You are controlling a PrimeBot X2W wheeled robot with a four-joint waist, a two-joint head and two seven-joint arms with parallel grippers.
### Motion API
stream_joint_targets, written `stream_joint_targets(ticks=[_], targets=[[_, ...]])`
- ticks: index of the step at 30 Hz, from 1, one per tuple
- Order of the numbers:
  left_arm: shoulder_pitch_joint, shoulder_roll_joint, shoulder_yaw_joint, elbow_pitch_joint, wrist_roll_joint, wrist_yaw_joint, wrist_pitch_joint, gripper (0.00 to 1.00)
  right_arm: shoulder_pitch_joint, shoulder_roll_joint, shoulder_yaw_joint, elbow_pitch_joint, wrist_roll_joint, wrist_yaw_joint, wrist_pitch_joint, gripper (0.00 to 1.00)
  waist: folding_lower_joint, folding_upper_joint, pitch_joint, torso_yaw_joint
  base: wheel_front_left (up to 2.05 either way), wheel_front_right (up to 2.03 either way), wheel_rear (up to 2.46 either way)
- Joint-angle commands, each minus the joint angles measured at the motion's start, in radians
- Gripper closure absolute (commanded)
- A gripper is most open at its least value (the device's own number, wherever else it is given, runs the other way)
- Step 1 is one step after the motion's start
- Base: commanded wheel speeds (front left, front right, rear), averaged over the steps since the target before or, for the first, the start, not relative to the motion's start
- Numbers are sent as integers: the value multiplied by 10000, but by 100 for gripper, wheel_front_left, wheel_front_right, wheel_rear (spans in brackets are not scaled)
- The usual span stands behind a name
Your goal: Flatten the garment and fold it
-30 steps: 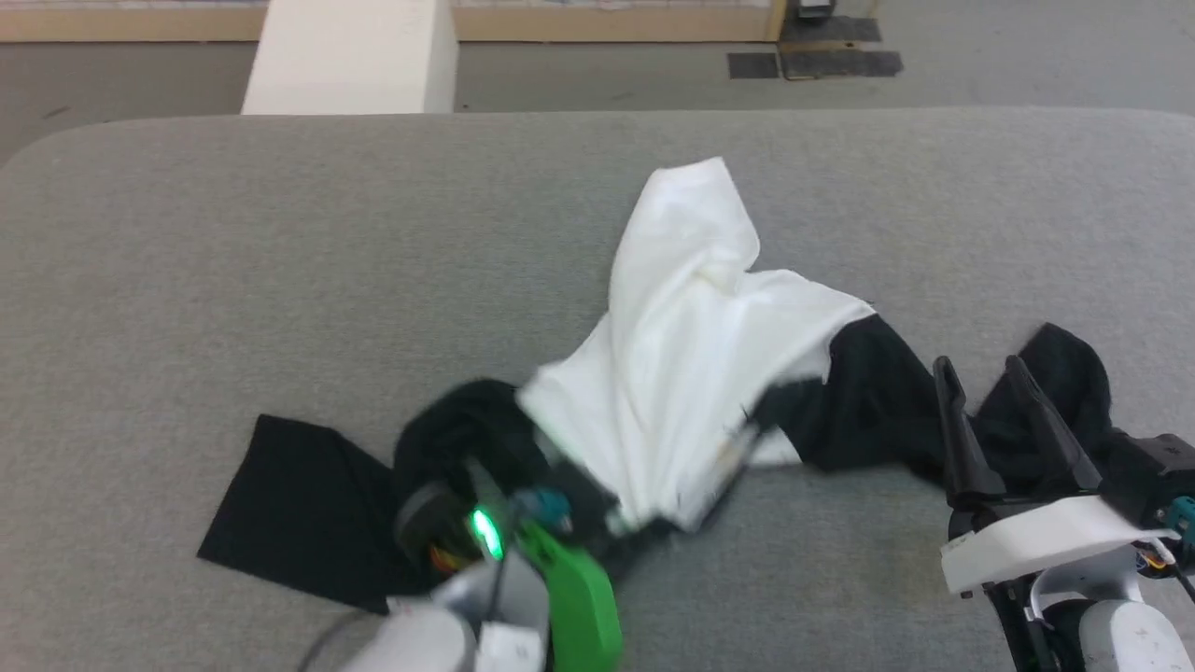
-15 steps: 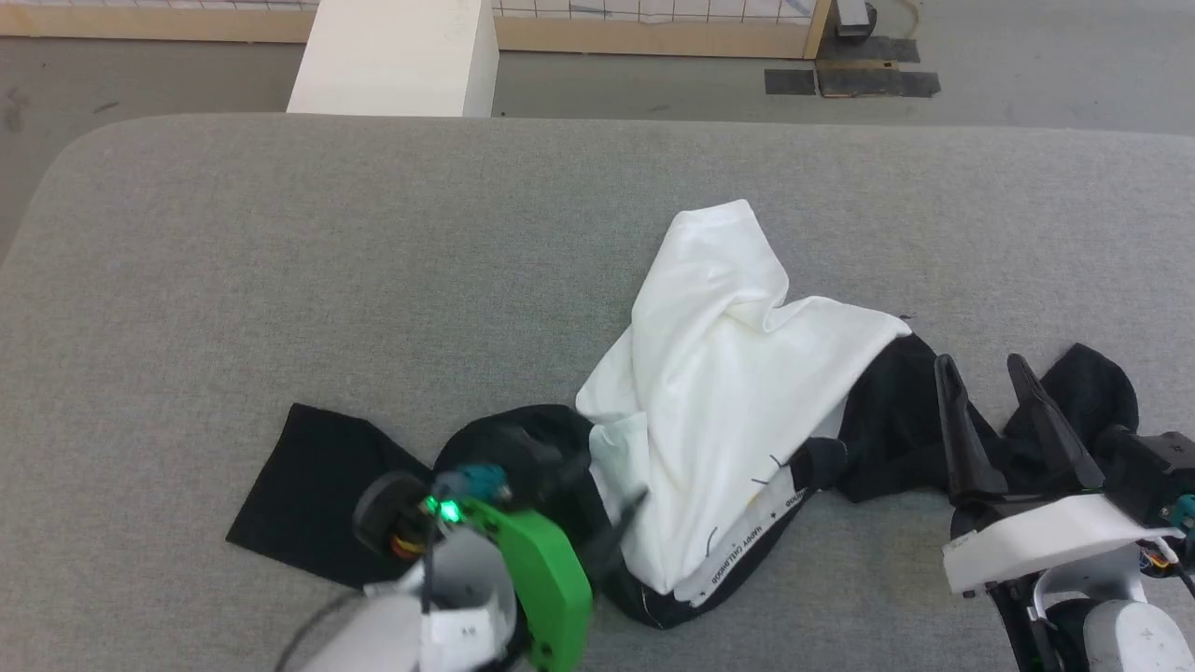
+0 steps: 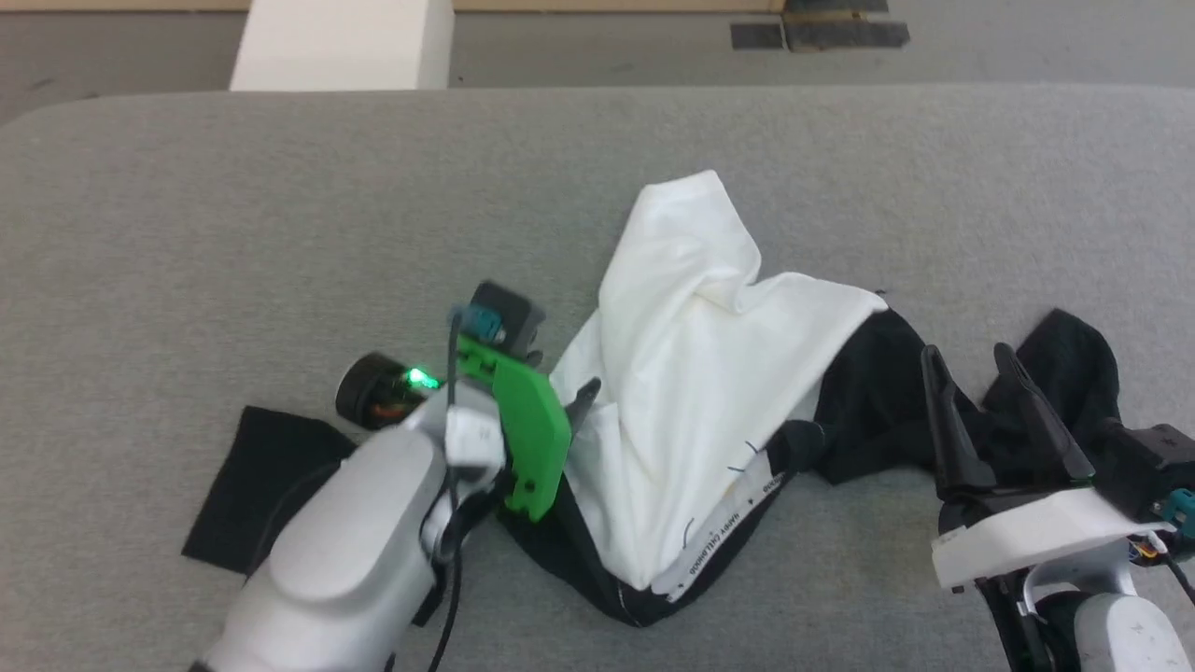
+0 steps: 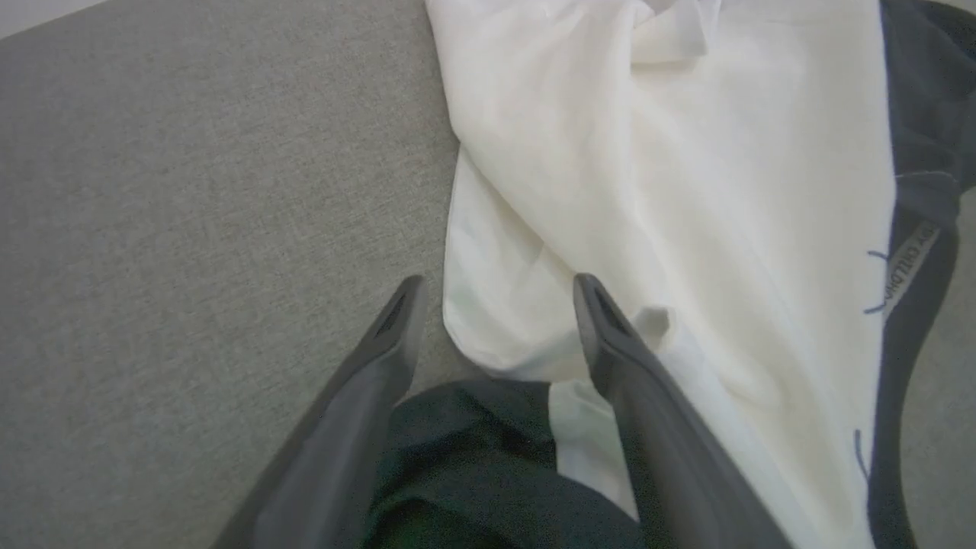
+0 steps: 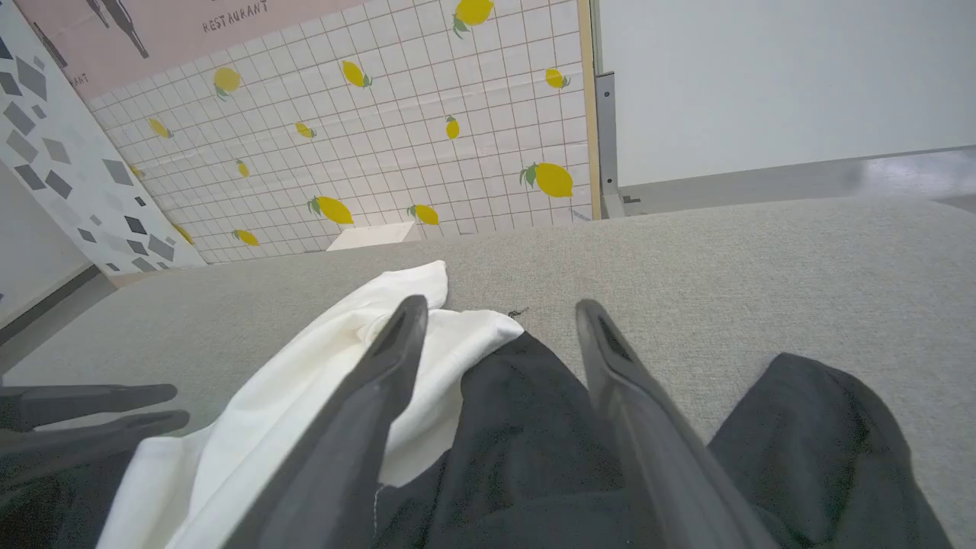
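The garment (image 3: 691, 373) lies crumpled on the grey table (image 3: 280, 205), its white body bunched into a peak. One black sleeve (image 3: 252, 485) spreads flat at the left and the other (image 3: 1064, 373) lies at the right. The lettered neck tape (image 3: 719, 541) faces me. My left gripper (image 3: 574, 401) hovers open at the white body's left edge. In the left wrist view the left gripper (image 4: 496, 290) straddles that white edge (image 4: 488, 335), with black cloth (image 4: 473, 427) lower down. My right gripper (image 3: 971, 369) stands open over the right sleeve (image 5: 534, 427), nothing held.
Beyond the table's far edge stand a white block (image 3: 341, 47) and dark floor mats (image 3: 822, 33). A lemon-patterned tiled wall (image 5: 381, 137) rises behind the table. Bare grey table stretches to the left and back of the garment.
My left arm has swung away from the garment's near edge to the left edge of the white body. The head camera shifted. The right gripper stayed put.
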Motion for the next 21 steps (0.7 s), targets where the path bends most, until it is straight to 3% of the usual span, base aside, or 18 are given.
stream_joint_targets(ticks=[1, 4, 8, 9, 10, 14, 18, 21], targets=[[-420, -131, -20, 498, -122, -80, 209, 0, -190, 10, 84, -4, 97, -13, -36, 0, 0, -1, 364, -369, 0, 0, 0], [-873, -267, -159, 1510, -323, -199, 899, 0, -289, 10, 176, 78, 146, -13, -101, 0, 0, -1, 537, -625, 0, 0, 0], [-1015, -332, -450, 2547, -911, -319, 2822, 0, -378, 10, 160, 190, 205, -13, -229, 0, 0, -1, 675, -937, 0, 0, 0], [-974, -335, -574, 2598, -1222, -398, 3504, 58, -389, 10, 157, 202, 227, -13, -262, 0, 0, -1, 707, -1029, 0, 0, 0], [-949, -315, -651, 2509, -1514, -461, 3951, 100, -395, 10, 149, 208, 230, -13, -287, 0, 0, -1, 734, -1083, 0, 0, 0], [-1226, 464, -976, 1088, -2407, -564, 4631, 100, -507, 11, 183, 210, 353, -13, -418, 0, 0, -1, 1010, -1376, 0, 0, 0], [-2374, 2178, -1162, -512, -2029, -571, 3106, 100, -684, 11, 335, 319, 510, -13, -621, 0, 0, -1, 1399, -1646, 0, 0, 0], [-3231, 3062, -1011, -669, -1479, -572, 1817, 100, -864, 11, 475, 469, 594, -13, -777, 0, 0, -1, 1678, -1812, 0, 0, 0]])
